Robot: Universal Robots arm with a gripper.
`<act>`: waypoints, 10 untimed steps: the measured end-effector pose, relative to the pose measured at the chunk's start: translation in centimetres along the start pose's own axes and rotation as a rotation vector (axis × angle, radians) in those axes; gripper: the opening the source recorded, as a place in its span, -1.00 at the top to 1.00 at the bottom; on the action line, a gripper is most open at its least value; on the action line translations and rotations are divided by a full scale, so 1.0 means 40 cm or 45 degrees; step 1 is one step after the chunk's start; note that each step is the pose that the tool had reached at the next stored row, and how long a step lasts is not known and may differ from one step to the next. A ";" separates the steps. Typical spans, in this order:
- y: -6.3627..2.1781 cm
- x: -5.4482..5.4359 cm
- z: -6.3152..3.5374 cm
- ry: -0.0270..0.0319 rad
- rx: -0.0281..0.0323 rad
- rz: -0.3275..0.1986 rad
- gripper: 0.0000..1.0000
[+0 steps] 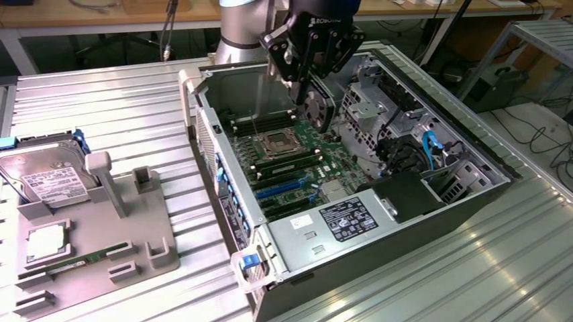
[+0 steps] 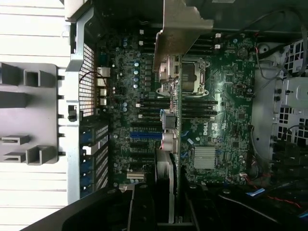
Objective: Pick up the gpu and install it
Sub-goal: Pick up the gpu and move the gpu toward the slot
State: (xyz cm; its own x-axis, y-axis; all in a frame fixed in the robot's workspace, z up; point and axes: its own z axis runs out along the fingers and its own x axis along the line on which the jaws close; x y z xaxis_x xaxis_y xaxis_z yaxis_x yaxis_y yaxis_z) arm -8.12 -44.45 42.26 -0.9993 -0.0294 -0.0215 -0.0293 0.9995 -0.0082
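holding gpu (image 1: 316, 109) above case (image 1: 403, 261), pincer (image 1: 302, 82) covers card's top

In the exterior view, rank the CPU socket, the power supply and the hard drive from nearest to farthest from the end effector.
From the end effector, which holds the gpu:
1. CPU socket, inside the case, under the card.
2. Power supply, at the case's near end.
3. Hard drive, outside the case, at the exterior view's left.

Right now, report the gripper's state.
The gripper: shut on the gpu, holding it over the open computer case.
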 end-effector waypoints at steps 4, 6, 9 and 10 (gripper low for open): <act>0.000 -0.012 0.000 0.0000 0.0000 0.000 0.44; -0.001 -0.019 0.000 0.0000 0.0000 0.000 0.44; -0.001 -0.027 0.001 0.0000 0.0000 0.000 0.44; -0.001 -0.030 0.001 0.0000 0.0000 0.000 0.44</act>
State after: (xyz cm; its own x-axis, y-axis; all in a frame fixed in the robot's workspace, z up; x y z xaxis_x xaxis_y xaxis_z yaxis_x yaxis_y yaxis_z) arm -6.92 -44.46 42.26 -0.9993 -0.0294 -0.0215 -0.0292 0.9995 -0.0081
